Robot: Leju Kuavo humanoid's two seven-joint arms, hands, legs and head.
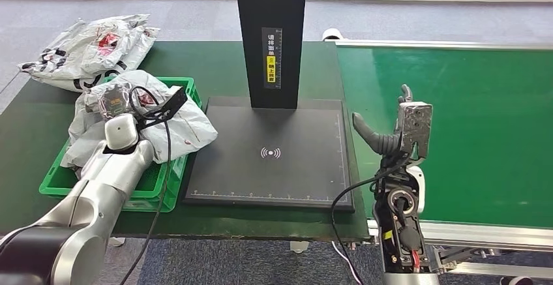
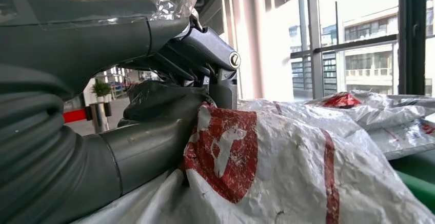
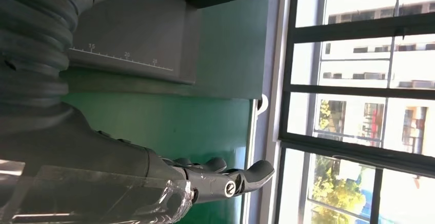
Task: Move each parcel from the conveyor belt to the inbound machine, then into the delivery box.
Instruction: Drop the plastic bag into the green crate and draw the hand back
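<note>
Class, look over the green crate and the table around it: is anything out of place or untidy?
Yes. The parcels in the green crate are heaped above its rim and one spills over its right side toward the black scanner pad. More parcels lie loose on the table behind it.

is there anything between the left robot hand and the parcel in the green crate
Nothing visible. The left robot hand is already down on the crumpled white plastic parcel lying in the green plastic crate; in the left wrist view its fingers lie against the parcel's printed film with no gap showing.
</note>
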